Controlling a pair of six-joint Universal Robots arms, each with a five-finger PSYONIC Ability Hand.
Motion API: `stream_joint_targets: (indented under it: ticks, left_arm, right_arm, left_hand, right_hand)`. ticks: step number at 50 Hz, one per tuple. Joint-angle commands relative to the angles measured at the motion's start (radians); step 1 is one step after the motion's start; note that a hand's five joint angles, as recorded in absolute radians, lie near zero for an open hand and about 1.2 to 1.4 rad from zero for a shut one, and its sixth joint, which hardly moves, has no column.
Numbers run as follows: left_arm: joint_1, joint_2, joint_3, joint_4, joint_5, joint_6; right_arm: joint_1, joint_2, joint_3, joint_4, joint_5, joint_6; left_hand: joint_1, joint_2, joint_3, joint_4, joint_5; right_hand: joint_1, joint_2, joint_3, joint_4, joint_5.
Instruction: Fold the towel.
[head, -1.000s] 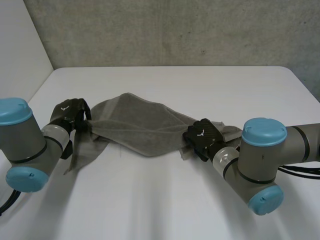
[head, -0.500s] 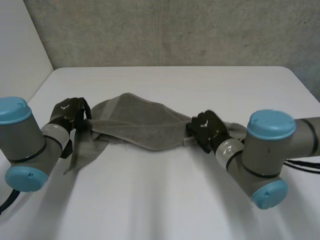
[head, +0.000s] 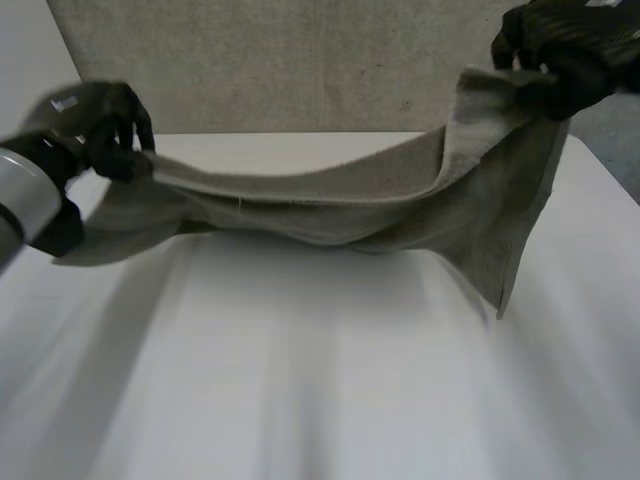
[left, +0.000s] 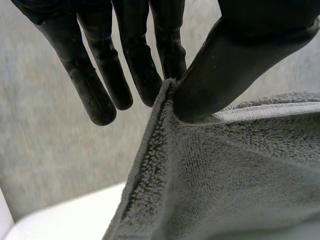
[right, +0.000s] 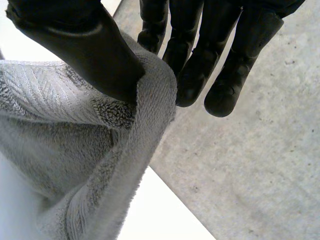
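A grey towel (head: 330, 205) hangs stretched in the air above the white table (head: 320, 380), sagging in the middle. My left hand (head: 100, 125) pinches its left end; in the left wrist view the thumb (left: 235, 55) presses the towel's edge (left: 165, 150) against the fingers. My right hand (head: 560, 45) holds the right end higher up; in the right wrist view its thumb (right: 85, 40) clamps a folded corner of the towel (right: 100, 130) against the fingers. A flap of towel hangs down below the right hand.
A grey concrete wall (head: 300, 60) stands behind the table. The table's far edge shows above the hanging towel's sagging middle.
Both hands have risen from the table, lifting the towel off it and pulling it out wide. The right hand went up and to the right, farther than the left.
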Motion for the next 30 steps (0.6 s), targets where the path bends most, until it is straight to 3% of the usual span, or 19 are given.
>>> stream_joint_targets:
  ticks: [1,10,15,21,24,30]
  left_arm:
    - [0.016,0.053,0.099,-0.1,0.037,0.056]
    - [0.018,-0.153,0.185,-0.12,0.03,0.219]
    - [0.02,-0.401,0.419,-0.114,0.018,0.299]
    - [0.012,-0.547,0.733,-0.096,-0.029,0.294]
    - [0.01,-0.602,1.025,-0.028,-0.1,0.255]
    - [0.001,-0.576,1.124,0.079,-0.121,0.152]
  right_arm:
    - [-0.03,0.044,-0.117,0.093,-0.049,-0.127]
    - [-0.009,0.236,-0.201,0.082,-0.034,-0.239]
    - [0.117,0.432,-0.348,-0.109,0.023,-0.167]
    - [0.142,0.512,-0.441,-0.381,0.09,-0.035]
    - [0.145,0.504,-0.499,-0.637,0.148,0.125]
    - [0.137,0.444,-0.51,-0.733,0.202,0.258]
  left_hand:
    - [0.146,0.064,0.664,0.038,0.091]
    - [0.146,0.064,0.664,0.038,0.091]
    - [0.146,0.064,0.664,0.038,0.091]
    - [0.146,0.064,0.664,0.038,0.091]
    - [0.146,0.064,0.664,0.038,0.091]
    - [0.146,0.064,0.664,0.038,0.091]
  right_hand:
    - [0.076,0.087,0.077,0.058,0.066]
    - [0.076,0.087,0.077,0.058,0.066]
    - [0.076,0.087,0.077,0.058,0.066]
    - [0.076,0.087,0.077,0.058,0.066]
    - [0.076,0.087,0.077,0.058,0.066]
    - [0.076,0.087,0.077,0.058,0.066]
